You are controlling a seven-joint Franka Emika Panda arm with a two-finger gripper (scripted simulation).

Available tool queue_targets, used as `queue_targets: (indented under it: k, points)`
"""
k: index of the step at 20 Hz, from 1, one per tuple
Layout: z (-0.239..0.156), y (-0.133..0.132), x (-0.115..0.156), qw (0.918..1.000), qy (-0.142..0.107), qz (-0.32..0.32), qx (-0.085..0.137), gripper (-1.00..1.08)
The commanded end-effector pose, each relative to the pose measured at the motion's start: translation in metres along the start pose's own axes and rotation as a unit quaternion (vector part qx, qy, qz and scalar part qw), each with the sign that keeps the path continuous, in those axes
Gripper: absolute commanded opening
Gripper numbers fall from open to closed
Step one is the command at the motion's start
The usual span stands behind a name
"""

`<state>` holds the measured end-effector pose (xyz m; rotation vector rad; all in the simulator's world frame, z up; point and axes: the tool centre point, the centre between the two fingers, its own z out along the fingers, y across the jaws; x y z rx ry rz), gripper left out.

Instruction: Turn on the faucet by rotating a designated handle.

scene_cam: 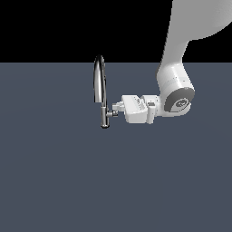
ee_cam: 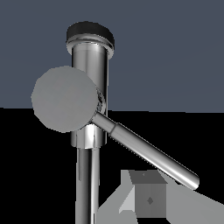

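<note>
Now the arm is reaching in sideways from the exterior view's right, and the fingers (scene_cam: 117, 108) are pointing straight at the faucet's (scene_cam: 100, 90) lower stem. The faucet is standing upright on the dark tabletop (scene_cam: 68, 181), its tall arched spout rising well above the fingers and its short base sitting just below their tips. The handle (scene_cam: 112, 113) is showing there as a small stub jutting off the stem toward the fingers, right at their tips; contact is too small to judge from this angle.

The wrist view is giving us far more of the handle (ee_cam: 144, 151): a slim rod slanting away from a joint on the chrome stem (ee_cam: 89, 87), with a flat grey disc facing the camera over that joint. One grey finger (ee_cam: 149, 199) is showing close to the rod's free end, with the two overlapping in view. Only that single finger is appearing, so I cannot tell whether the fingers are spread or closed.
</note>
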<state>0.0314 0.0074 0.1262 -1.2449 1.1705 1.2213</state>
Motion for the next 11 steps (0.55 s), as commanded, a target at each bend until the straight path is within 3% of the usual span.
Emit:
queue_targets:
  k: [1, 11]
  points:
    - [-0.001, 0.000, -0.002, 1.0000, 0.000, 0.000, 0.000, -1.00]
    - [-0.008, 0.023, 0.061, 0.9999, 0.002, 0.011, 0.005, -1.00]
